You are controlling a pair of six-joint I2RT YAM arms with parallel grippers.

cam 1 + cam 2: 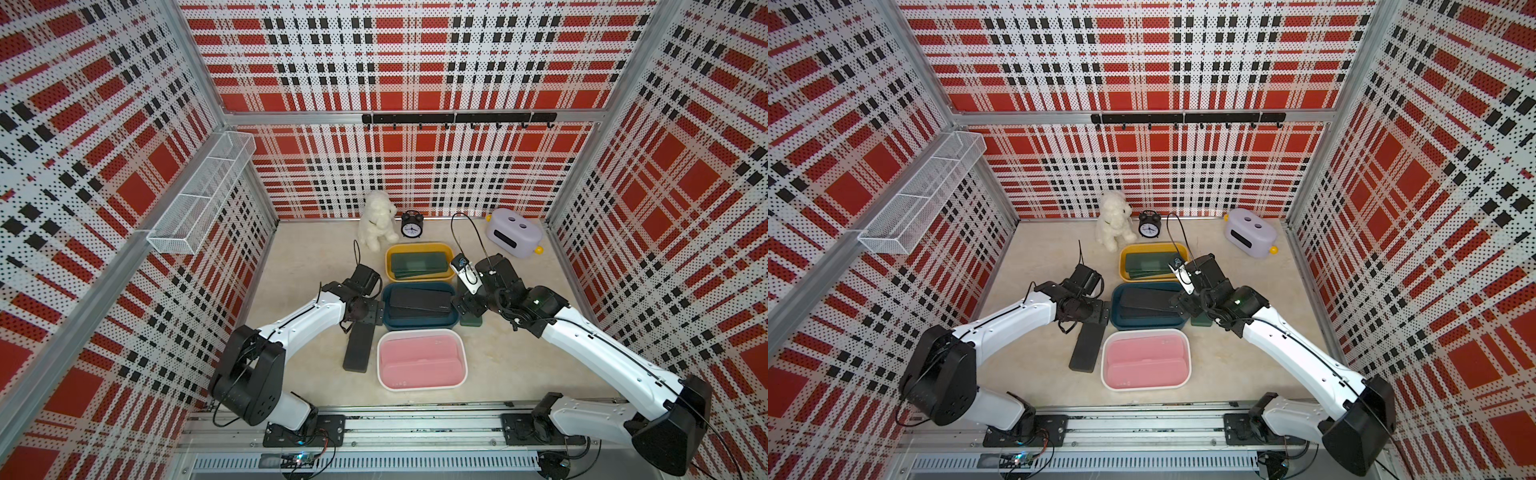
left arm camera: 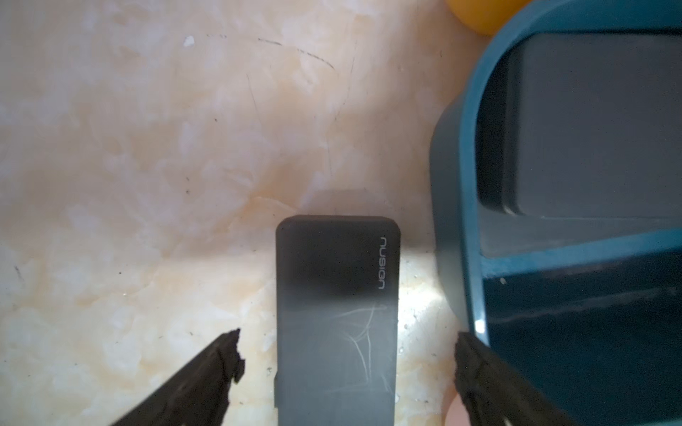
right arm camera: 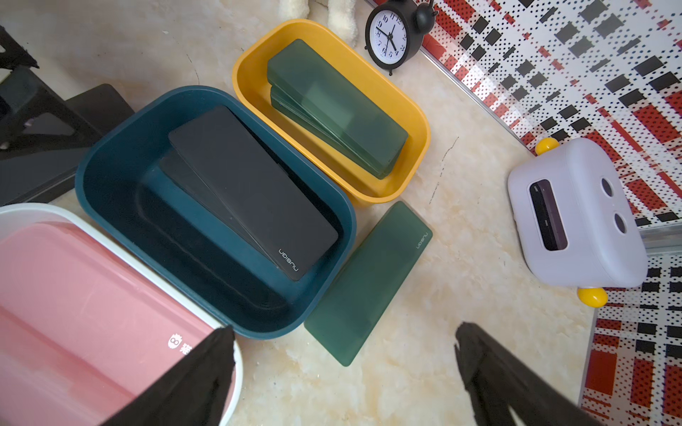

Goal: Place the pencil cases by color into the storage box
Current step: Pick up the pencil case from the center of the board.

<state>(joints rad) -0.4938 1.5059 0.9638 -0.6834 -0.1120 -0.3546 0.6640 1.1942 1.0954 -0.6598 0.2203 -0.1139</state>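
The left pincer (image 2: 347,348) hangs open astride the loose black case (image 2: 337,317), which lies flat on the surface (image 2: 147,166) just beside the blue tub (image 2: 467,166). Its fingers touch nothing. I judge the step in hand to be the grab: lower squarely, close across the narrow width rather than the length, and keep the tub-side finger clear of the wall. Then lift level and turn the case to lie along the black ones stacked in that tub.

The right pincer (image 3: 345,337) is open and empty too, above the loose green case (image 3: 369,284). That case lies on the surface just beside the blue tub, near the yellow tub (image 3: 247,81) that holds stacked green ones. Pink cases (image 1: 419,357) sit in the white tub (image 1: 419,386).

The cases look like thin, rigid slabs with rounded corners and a matte, faintly scuffed skin, so they are probably slippery at the edges. The tubs are smooth plastic with rounded walls, and the surface is glossy and marbled.
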